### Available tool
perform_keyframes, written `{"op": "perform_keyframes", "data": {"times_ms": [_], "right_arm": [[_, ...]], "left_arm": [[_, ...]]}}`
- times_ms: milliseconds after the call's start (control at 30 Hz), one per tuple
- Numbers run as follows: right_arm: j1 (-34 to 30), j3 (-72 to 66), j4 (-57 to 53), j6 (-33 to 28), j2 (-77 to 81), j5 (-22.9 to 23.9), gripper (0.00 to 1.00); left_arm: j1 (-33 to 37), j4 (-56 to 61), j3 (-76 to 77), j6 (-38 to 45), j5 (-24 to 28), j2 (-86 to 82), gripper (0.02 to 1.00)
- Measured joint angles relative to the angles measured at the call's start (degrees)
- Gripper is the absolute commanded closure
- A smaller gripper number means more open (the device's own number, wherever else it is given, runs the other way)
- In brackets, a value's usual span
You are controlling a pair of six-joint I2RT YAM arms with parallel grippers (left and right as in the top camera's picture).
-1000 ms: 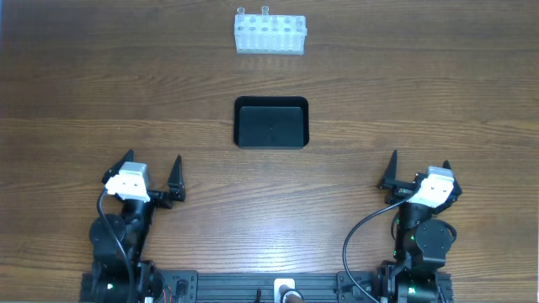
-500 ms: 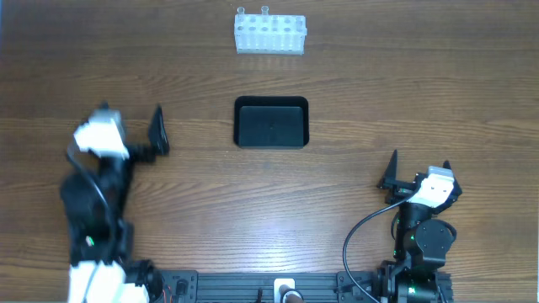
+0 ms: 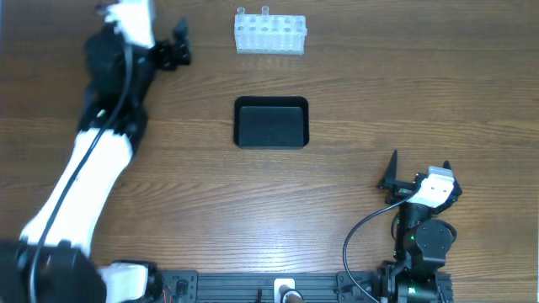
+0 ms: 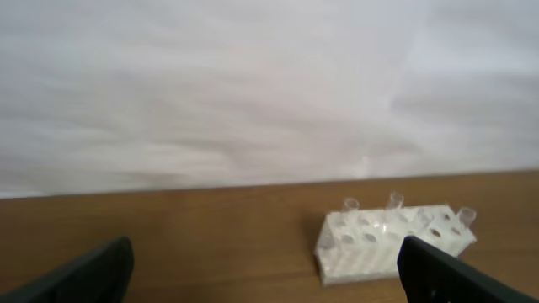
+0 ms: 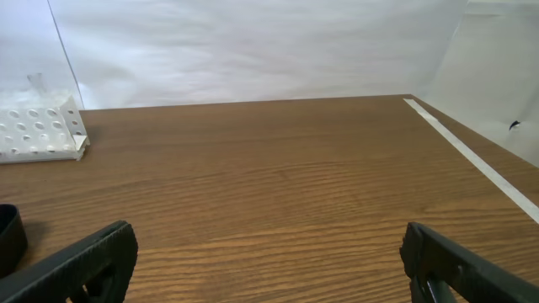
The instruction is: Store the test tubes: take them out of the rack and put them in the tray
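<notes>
A white test tube rack (image 3: 269, 34) stands at the far middle of the table, with clear test tubes (image 3: 242, 12) upright along its back row. In the left wrist view the rack (image 4: 392, 244) sits ahead and off to one side, with three tubes (image 4: 393, 201) sticking out of it. The black tray (image 3: 271, 123) lies just in front of the rack, with nothing in it. My left gripper (image 3: 141, 18) hangs open at the far left, beside the rack and apart from it. Near its base, my right gripper (image 3: 417, 172) is open and holds nothing.
The right wrist view looks over bare wood, with the rack (image 5: 38, 126) and a corner of the tray (image 5: 8, 227) far off at one side. A pale strip (image 5: 472, 156) marks the table's right edge. A white wall backs the table.
My left arm has swung from near its base up the table to the far left, level with the rack, its gripper still open. The right arm has not moved.
</notes>
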Motion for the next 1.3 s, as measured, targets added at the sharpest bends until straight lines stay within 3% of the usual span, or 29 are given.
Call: {"op": "perform_keyframes", "data": {"times_ms": [267, 600, 1300], "right_arm": [[0.00, 0.00, 0.00, 0.00, -0.02, -0.02, 0.009], [0.00, 0.00, 0.00, -0.04, -0.02, 0.00, 0.009], [0.00, 0.00, 0.00, 0.02, -0.02, 0.00, 0.007]], "left_arm": [[-7.82, -3.04, 10.78, -2.27, -10.29, 13.25, 0.020], [-10.14, -10.69, 22.51, -3.80, -16.15, 24.02, 0.020], [-13.46, -13.09, 32.00, -5.66, -17.68, 36.48, 0.088]]}}
